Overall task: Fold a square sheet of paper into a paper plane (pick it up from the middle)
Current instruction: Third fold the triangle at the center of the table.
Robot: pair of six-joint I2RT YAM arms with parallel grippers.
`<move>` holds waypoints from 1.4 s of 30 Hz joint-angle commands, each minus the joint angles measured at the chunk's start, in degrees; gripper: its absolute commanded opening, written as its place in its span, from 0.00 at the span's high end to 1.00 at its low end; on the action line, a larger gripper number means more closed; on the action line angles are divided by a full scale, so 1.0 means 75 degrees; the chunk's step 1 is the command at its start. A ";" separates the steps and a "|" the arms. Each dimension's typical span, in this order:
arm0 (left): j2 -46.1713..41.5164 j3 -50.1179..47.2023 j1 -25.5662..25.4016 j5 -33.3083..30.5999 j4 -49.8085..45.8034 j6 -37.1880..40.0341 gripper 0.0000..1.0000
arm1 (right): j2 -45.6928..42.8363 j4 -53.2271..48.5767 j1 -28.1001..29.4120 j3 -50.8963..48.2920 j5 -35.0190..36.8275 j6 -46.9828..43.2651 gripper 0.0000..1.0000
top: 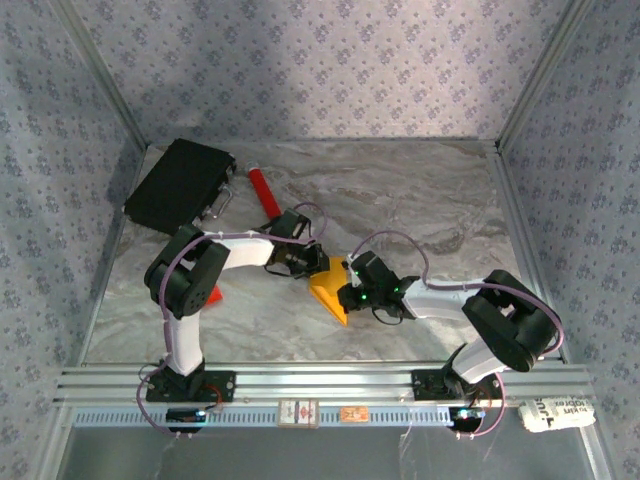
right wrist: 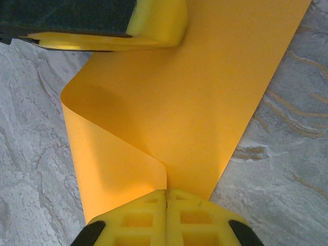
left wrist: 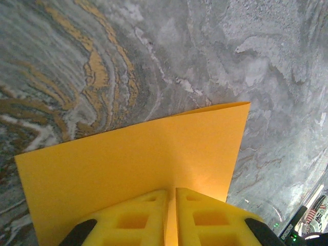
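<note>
Left claw (left wrist: 171, 197) opening at, right claw (right wrist: 167, 196) pinching orange paper (right wrist: 195, 92); packet (top: 555, 413) lettering likely illegible.

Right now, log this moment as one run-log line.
phase: folding | left gripper: opening at square sheet of paper | right gripper: shut on same sheet | sheet: curved over, not creased flat

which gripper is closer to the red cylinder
Left. The left gripper sits just in front and right of the red cylinder; the right gripper is farther, on the paper's other side.

blocked: paper (top: 330, 290) centre; black case (top: 180, 186), red cylinder (top: 265, 192) far-left | open: table (top: 430, 200) far-right
</note>
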 commanded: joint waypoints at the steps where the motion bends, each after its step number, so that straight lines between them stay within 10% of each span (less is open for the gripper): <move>1: -0.0082 0.0194 -0.0037 -0.0369 -0.0769 0.0069 0.86 | 0.0026 -0.0282 0.0045 -0.0209 0.0069 0.0141 0.98; 16: -0.1294 0.0091 0.0019 -0.0942 -0.1097 -0.0056 0.69 | 0.0052 -0.0188 0.0039 -0.0300 0.0055 0.0165 0.98; 27: -0.2639 -0.1868 -0.0223 -0.0398 0.1134 -0.1486 0.96 | 0.0064 -0.0176 0.0027 -0.0248 0.0020 0.0176 0.98; 42: -0.2429 -0.3454 -0.1399 -0.0884 0.4087 -0.3424 1.00 | 0.0059 -0.0221 0.0028 -0.0234 0.0045 0.0188 0.98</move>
